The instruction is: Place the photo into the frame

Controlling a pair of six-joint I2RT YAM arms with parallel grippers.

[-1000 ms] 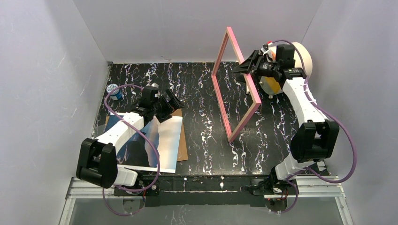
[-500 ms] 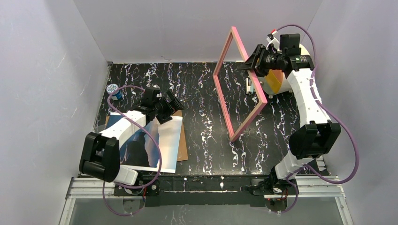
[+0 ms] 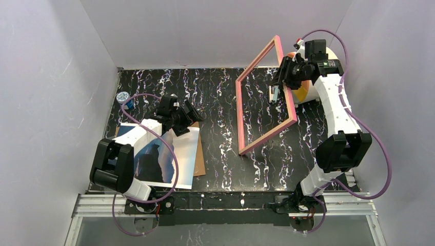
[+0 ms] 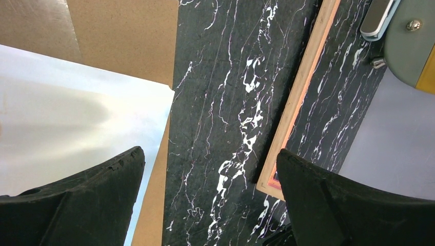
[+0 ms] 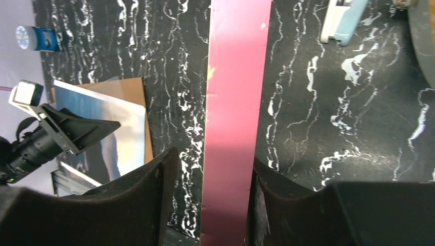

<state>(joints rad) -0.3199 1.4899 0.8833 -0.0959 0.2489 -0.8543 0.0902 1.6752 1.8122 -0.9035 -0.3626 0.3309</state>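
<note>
The pink frame (image 3: 239, 118) hangs tilted over the middle of the table, one lower corner down near the marble top. My right gripper (image 3: 285, 77) is part open around its upper right bar. In the right wrist view the pink bar (image 5: 236, 77) runs between my fingers (image 5: 213, 159). The photo (image 3: 179, 154) lies face up at the left on the brown backing board (image 3: 199, 164). My left gripper (image 3: 189, 117) is open and empty above the photo's far right corner. In the left wrist view my open gripper (image 4: 210, 205) is over bare table, between the pale photo (image 4: 66, 128) and the frame's wood-coloured edge (image 4: 302, 97).
A small blue and white container (image 3: 124, 98) stands at the far left. A large white and yellow round object (image 3: 309, 88) and a small pale blue object (image 3: 273, 94) sit behind the frame at the back right. Grey walls enclose three sides of the table.
My right gripper has turned the frame and swung its top edge to the right, so it lies flatter and faces up more. The left arm has barely moved.
</note>
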